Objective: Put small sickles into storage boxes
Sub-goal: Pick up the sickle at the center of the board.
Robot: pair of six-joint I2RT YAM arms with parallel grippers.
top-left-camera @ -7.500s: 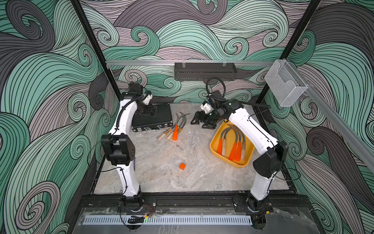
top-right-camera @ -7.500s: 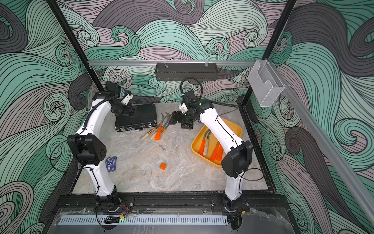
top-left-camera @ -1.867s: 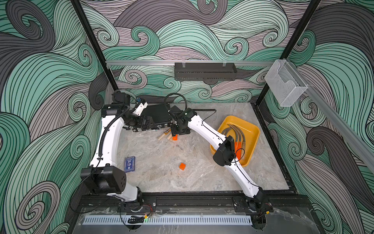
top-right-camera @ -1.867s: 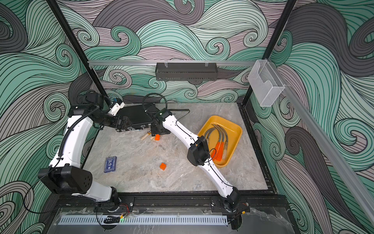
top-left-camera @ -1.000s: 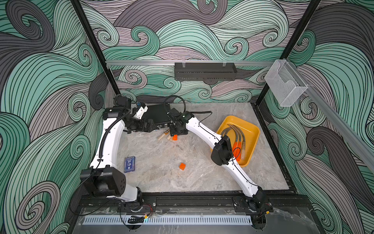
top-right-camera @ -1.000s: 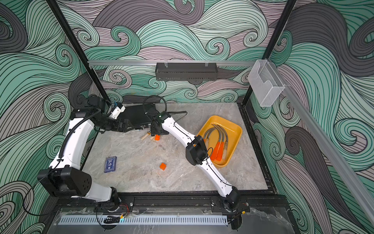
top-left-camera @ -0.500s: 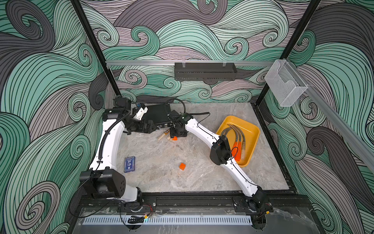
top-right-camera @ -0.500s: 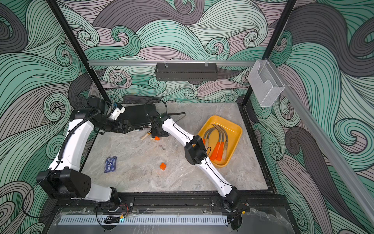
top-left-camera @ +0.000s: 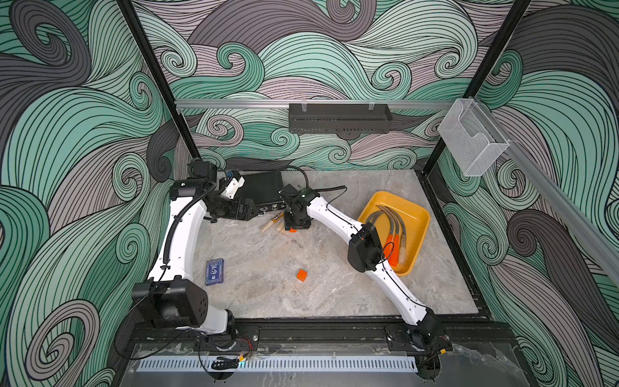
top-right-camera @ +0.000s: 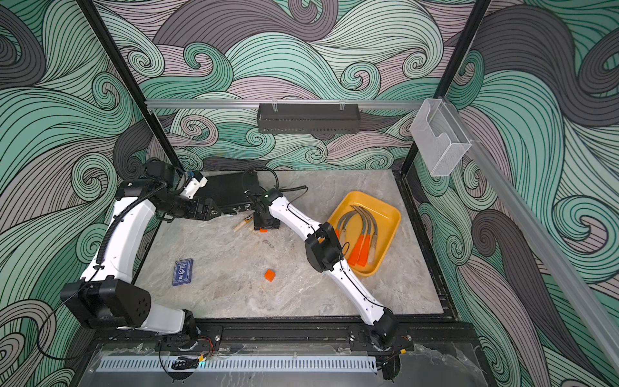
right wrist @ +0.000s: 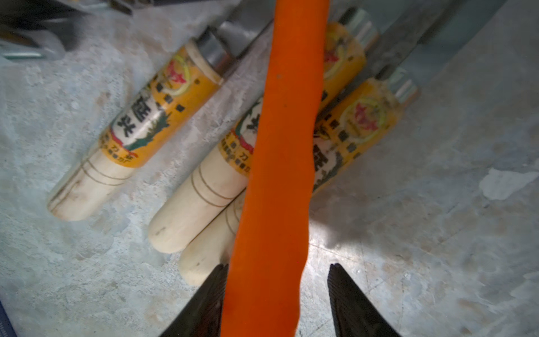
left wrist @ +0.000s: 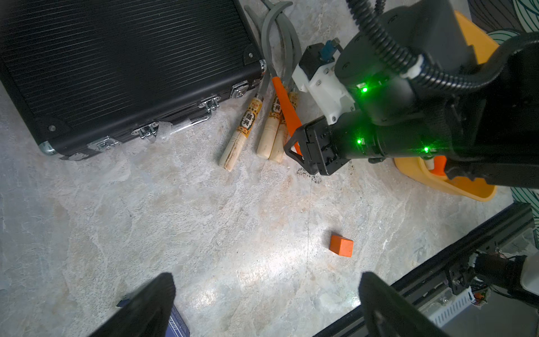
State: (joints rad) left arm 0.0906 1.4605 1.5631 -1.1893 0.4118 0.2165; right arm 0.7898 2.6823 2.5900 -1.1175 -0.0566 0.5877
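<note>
The right gripper [right wrist: 275,268] straddles the orange-handled sickle [right wrist: 285,146], which lies atop 3 wooden-handled sickles [left wrist: 248,122] beside the black case [left wrist: 116,67] near the table's [top-left-camera: 268,295] rear edge. Its jaws are part-open, likely to take the top one first. The left gripper [left wrist: 267,280] hangs wide and empty; other sickles [top-left-camera: 395,248] lie in the yellow tray [top-left-camera: 420,214].

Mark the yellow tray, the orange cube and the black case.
yellow tray [top-left-camera: 417,225], in a top view, bare floor.
orange cube [left wrist: 341,245], left wrist view, its middle.
black case [left wrist: 131,67], left wrist view, ribbed lid.
</note>
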